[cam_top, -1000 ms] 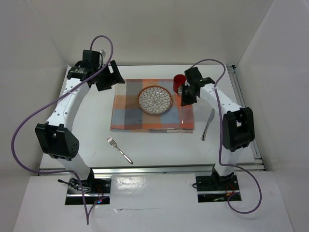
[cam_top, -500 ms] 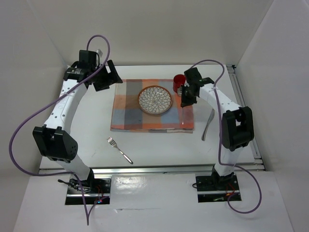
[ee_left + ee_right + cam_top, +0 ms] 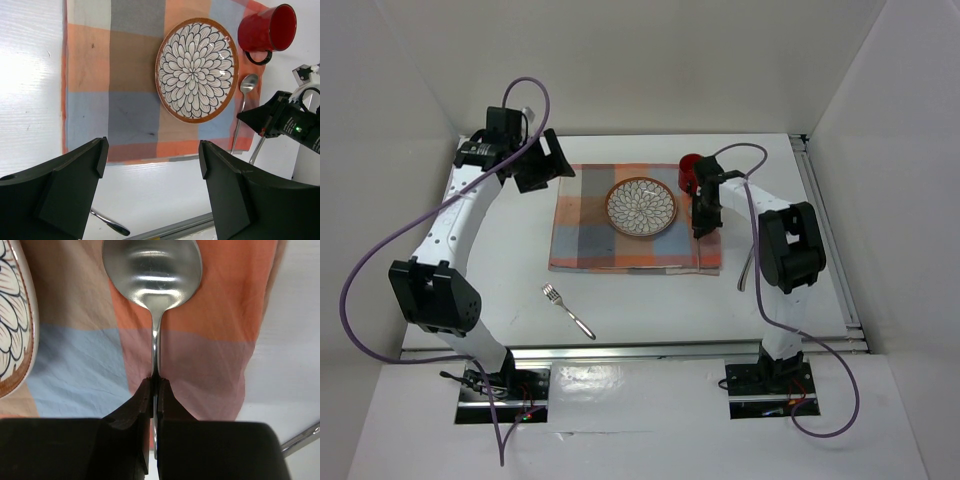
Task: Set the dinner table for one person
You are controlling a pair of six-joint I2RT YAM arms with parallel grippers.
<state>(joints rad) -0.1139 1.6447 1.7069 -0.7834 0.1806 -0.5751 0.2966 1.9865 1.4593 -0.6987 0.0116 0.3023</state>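
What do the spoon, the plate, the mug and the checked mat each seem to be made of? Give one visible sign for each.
Spoon: polished metal, likely steel; mirror-like reflections in its bowl.
Plate: glazed ceramic, probably; glossy glare over a painted petal pattern.
Mug: red, glossy; enamel or ceramic, unclear.
Mat: woven cloth, matte, faintly creased.

I can read no text, label, brand, number or sign in any of my three feeds.
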